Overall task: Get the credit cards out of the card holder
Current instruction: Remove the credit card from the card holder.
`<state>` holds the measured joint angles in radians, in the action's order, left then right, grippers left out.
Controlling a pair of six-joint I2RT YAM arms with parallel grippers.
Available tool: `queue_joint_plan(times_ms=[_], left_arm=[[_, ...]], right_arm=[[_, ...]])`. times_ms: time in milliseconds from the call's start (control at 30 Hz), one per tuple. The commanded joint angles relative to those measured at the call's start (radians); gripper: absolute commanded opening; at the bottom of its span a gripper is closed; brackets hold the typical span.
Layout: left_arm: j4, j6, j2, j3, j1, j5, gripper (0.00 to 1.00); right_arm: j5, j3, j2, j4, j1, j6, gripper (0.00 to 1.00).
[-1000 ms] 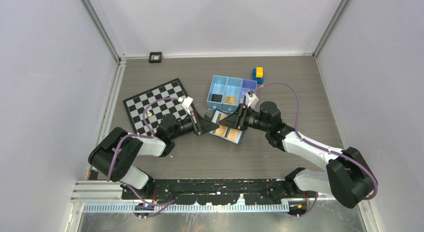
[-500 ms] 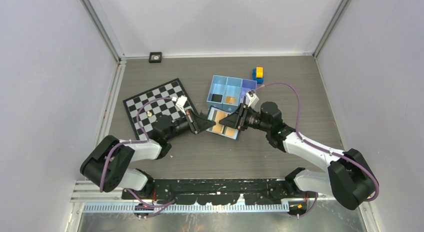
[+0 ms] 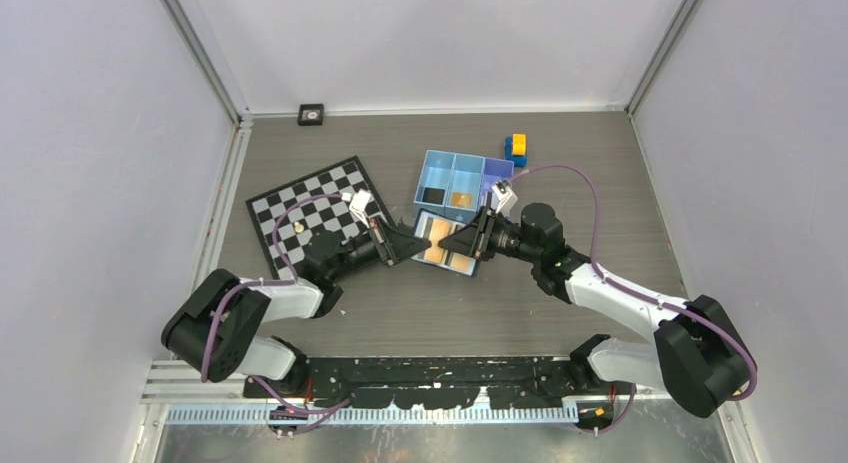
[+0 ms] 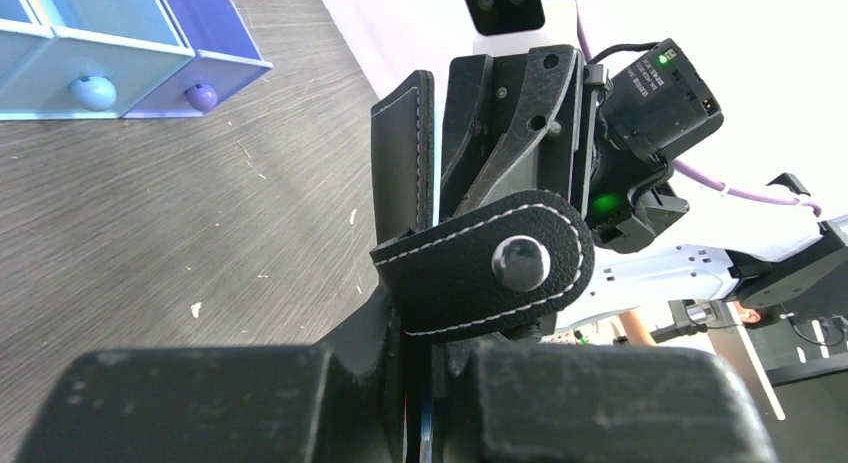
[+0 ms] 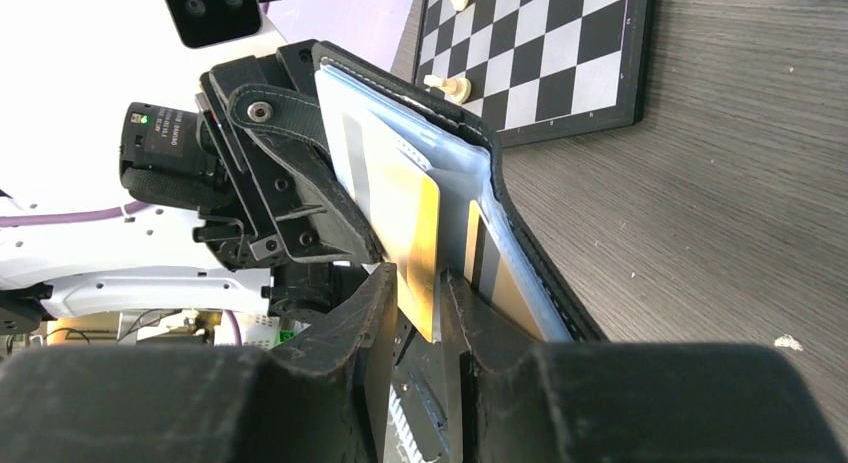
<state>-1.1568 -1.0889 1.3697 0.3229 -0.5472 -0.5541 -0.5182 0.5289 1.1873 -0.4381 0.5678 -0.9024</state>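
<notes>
Over the last second the left arm has drawn its elbow outward. The card holder (image 3: pixel 455 263) has shifted away from the arm bases, toward the tray (image 3: pixel 436 155). In the last half second almost nothing has changed.

The holder now hangs between the two grippers, just in front of the tray's near wall. The chessboard (image 3: pixel 300 208) lies to its left, close beside the left arm. Bare counter (image 3: pixel 560 183) stretches to the right and toward the arm bases, and the yellow-and-blue blocks (image 3: pixel 517 148) sit well apart past the tray.

From above, the holder's long axis runs from upper left to lower right, across the line joining the grippers. It is spread open like a book, with its inner faces turned toward the right wrist camera and its black stitched back toward the left one. A rounded strap with a metal snap folds over the back.

The left gripper (image 4: pixel 425 383) is clamped narrow on one edge of the case. Inside, the faces are pale bluish-silver under clear sleeves. A gold-orange card (image 5: pixel 415 233) stands partway out of one pocket, overlapping a grey card (image 5: pixel 345 153) behind it. The right gripper (image 5: pixel 425 323) is closing on the gold-orange card's lower corner. A striped sliver shows in the opposite pocket, but I cannot tell what it is.
</notes>
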Motion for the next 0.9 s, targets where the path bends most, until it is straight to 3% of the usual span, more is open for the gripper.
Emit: queue_joint_plan(times_ms=[0, 233, 433, 767, 867], left_arm=[[-0.228, -0.071, 0.047, 0.011, 0.003, -0.059, 0.00], [-0.274, -0.098, 0.091, 0.030, 0.003, -0.089, 0.00], [-0.274, -0.103, 0.080, 0.014, 0.022, -0.079, 0.01], [-0.274, -0.119, 0.092, 0.015, 0.044, -0.090, 0.33], [-0.274, -0.116, 0.068, -0.001, 0.062, -0.079, 0.31]], right_arm=[[-0.015, -0.014, 0.011, -0.085, -0.009, -0.034, 0.27], [-0.063, -0.051, 0.007, -0.216, -0.020, -0.092, 0.18], [-0.059, -0.069, -0.032, -0.241, -0.020, -0.099, 0.04], [-0.050, -0.061, -0.037, -0.214, -0.020, -0.095, 0.01], [-0.044, -0.057, -0.037, -0.192, -0.022, -0.087, 0.01]])
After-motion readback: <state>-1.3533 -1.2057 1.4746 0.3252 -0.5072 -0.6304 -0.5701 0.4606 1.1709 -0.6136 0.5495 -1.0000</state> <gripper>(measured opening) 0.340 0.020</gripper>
